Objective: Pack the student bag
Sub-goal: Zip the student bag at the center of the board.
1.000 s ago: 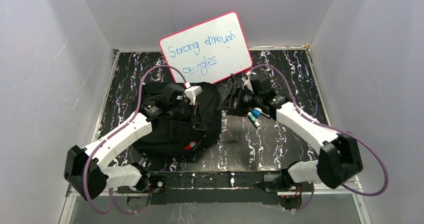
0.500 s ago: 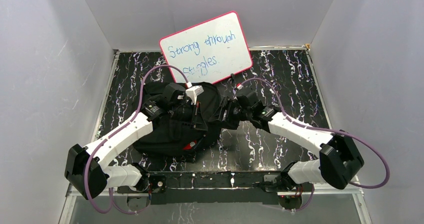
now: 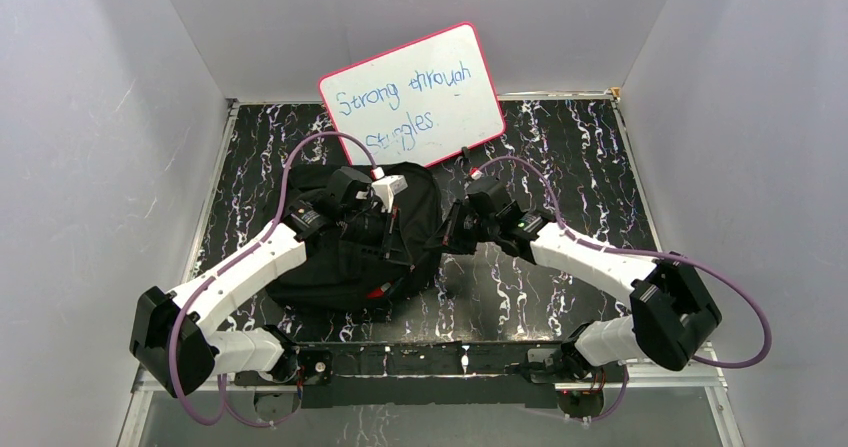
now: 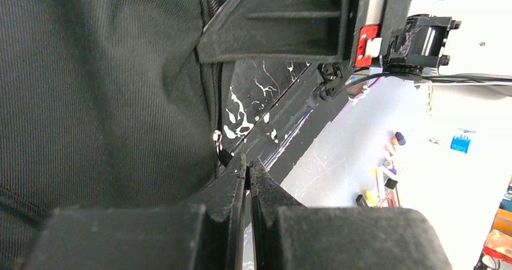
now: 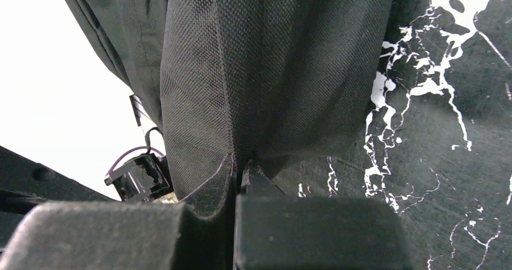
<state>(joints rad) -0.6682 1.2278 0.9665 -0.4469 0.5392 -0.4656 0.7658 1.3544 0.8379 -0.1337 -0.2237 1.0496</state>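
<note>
The student bag point(image 3: 335, 257) is a big black fabric backpack lying on the left half of the marbled table. My left gripper point(image 3: 393, 235) sits over its right part; in the left wrist view the jaws point(image 4: 248, 163) are shut on the black zipper pull point(image 4: 224, 155), beside the bag's ribbed fabric point(image 4: 102, 95). My right gripper point(image 3: 448, 235) is at the bag's right edge. In the right wrist view it point(image 5: 240, 168) is shut on a fold of the bag's woven fabric point(image 5: 272, 70), which rises from the table.
A pink-rimmed whiteboard point(image 3: 414, 95) with handwriting leans against the back wall behind the bag. Black marbled table point(image 3: 560, 147) shows to the right and behind. Grey walls close in both sides. The right gripper's body point(image 4: 284, 22) hangs close above the left jaws.
My right arm moved a little at the bag's right edge, and its jaws closed on the fabric. The left arm has stayed put.
</note>
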